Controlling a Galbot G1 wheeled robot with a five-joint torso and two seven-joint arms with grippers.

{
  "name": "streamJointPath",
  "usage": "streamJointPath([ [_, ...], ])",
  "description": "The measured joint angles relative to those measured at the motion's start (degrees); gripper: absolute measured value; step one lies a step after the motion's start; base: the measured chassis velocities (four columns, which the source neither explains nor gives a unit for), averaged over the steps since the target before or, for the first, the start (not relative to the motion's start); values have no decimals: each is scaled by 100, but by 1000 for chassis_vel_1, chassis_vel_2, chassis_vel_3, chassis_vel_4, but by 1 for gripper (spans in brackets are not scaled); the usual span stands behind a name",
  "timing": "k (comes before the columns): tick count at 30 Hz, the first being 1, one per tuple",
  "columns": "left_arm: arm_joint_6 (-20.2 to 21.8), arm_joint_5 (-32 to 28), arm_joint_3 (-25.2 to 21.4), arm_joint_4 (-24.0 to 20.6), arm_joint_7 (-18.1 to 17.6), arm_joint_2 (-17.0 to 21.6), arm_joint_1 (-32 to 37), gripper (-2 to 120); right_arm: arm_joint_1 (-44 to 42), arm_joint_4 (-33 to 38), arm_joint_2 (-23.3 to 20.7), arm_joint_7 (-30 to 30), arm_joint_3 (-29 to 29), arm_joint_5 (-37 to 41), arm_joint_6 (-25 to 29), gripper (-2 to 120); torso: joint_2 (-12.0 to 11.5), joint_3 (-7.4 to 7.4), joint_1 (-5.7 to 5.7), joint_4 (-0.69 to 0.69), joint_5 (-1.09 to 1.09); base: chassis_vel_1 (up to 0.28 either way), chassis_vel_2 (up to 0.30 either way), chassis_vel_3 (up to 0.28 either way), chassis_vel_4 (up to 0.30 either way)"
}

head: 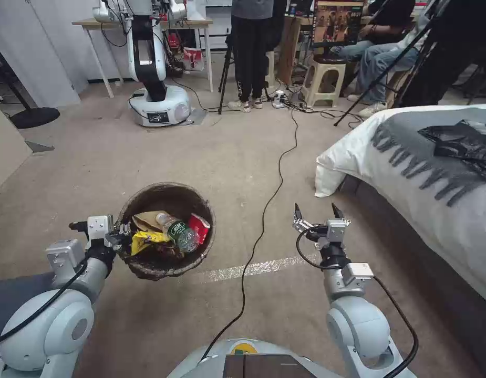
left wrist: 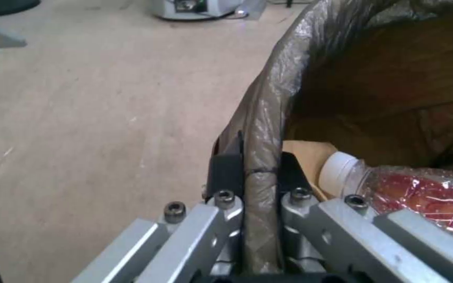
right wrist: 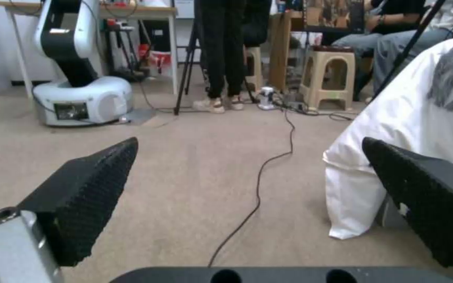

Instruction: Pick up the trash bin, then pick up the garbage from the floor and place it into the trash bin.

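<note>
The trash bin, lined with a dark brown bag, hangs in front of me on the left. My left gripper is shut on its near-left rim; in the left wrist view the fingers pinch the bag-covered rim. Inside the bin lies garbage: a yellow wrapper, a tan paper bag, a red carton and a clear bottle with a white cap. My right gripper is held out open and empty over bare carpet, its black pads spread wide.
A bed with a white cover and grey blanket fills the right side. A black cable runs along the carpet between my arms, crossing a pale tape stripe. Another robot, a table, a stool and people stand at the back.
</note>
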Motion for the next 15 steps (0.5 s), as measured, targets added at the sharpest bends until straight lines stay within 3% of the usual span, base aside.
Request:
streamJointPath([
  [5, 1, -213, 9, 57, -280, -50, 36, 2, -5, 9, -1, 0, 14, 2, 3, 100, 0, 0, 0, 0, 0, 0, 0, 0, 0],
  [8, 3, -518, 14, 222, -642, -59, 24, 2, -16, 9, 0, 0, 16, 2, 7, 100, 0, 0, 0, -1, 0, 0, 0, 0, 0],
  [15, 5, -599, 23, 514, -873, -85, -2, 2, -32, 5, 4, 0, 8, 3, 12, 100, 0, 0, 0, -1, 0, 0, 0, 0, 0],
])
